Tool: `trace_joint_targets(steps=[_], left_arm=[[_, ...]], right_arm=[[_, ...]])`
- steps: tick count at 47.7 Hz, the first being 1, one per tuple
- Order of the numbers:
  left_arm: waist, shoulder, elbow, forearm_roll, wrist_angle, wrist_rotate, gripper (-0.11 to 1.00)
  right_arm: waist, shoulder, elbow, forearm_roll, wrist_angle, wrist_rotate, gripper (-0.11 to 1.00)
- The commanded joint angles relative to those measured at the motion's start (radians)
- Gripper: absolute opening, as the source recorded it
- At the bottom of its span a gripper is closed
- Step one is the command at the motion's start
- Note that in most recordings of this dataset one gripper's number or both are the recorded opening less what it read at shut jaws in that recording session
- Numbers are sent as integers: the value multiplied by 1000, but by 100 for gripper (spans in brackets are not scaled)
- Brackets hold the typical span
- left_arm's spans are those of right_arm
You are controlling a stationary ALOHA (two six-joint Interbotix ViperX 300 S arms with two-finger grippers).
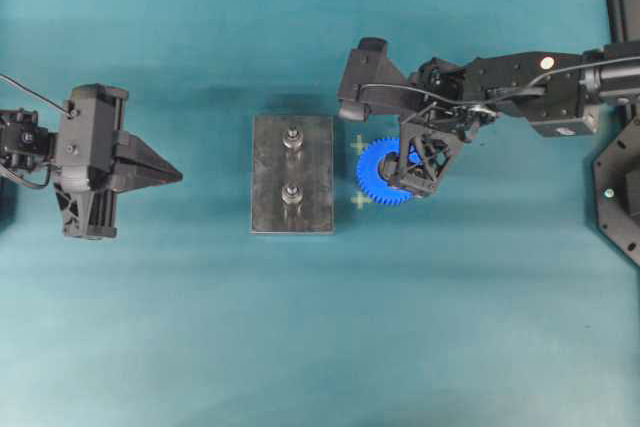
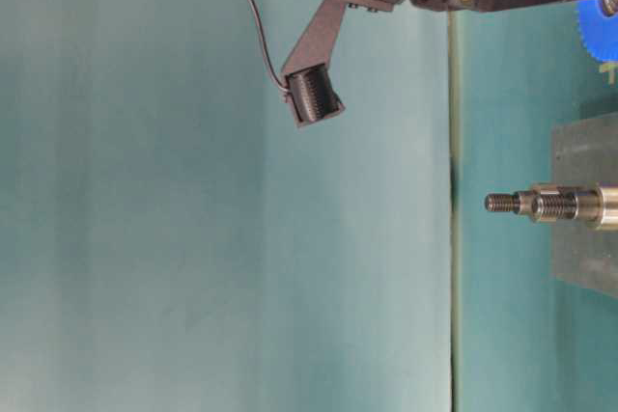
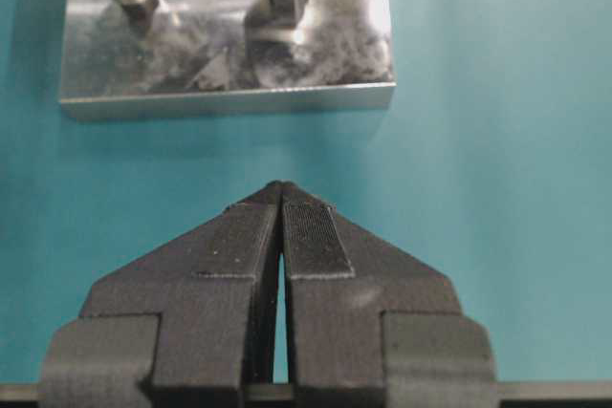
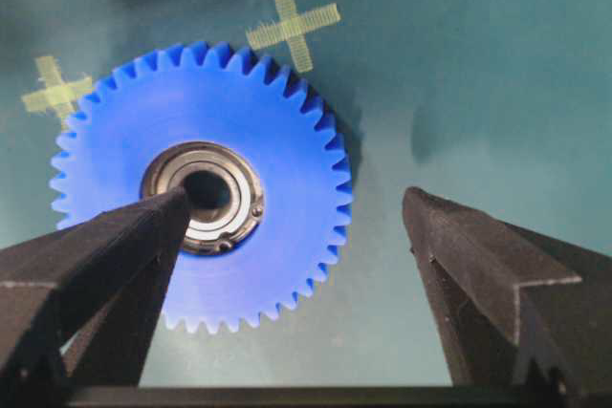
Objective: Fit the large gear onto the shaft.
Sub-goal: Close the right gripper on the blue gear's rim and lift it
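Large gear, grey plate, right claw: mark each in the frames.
large gear [image 4: 277,131]: right wrist view, blue face above the hub.
grey plate [image 1: 268,179]: overhead view, bare left strip.
right claw [image 4: 296,203]: right wrist view, midway between open fingertips.

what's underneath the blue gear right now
The large gear lies flat on the teal table, with two yellow tape crosses showing at its edge. Through the bearing hole only dark shows. Anything else beneath the disc is covered.
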Motion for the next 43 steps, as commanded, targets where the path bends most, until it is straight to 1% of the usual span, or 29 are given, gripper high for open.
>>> trace_joint_targets(steps=[1, 25, 30, 32, 34, 40, 43], left_arm=[[-2, 0, -23, 3, -8, 2, 0], [-3, 12, -26, 2, -17, 2, 0], [-3, 12, -25, 3, -17, 0, 0], [-3, 12, -25, 3, -17, 0, 0], [-3, 12, -26, 2, -17, 0, 0], [-3, 12, -26, 2, -17, 0, 0], [-3, 14, -25, 2, -17, 0, 0]], right_arm=[[5, 2, -18, 2, -5, -3, 95], [-9, 66, -58, 0, -2, 0, 94], [-12, 67, -66, 2, 5, 2, 91], [-11, 66, -69, 2, 14, 2, 87], [-9, 67, -74, 2, 31, 2, 81], [-11, 67, -87, 2, 84, 2, 50], [-11, 66, -91, 2, 95, 2, 48]])
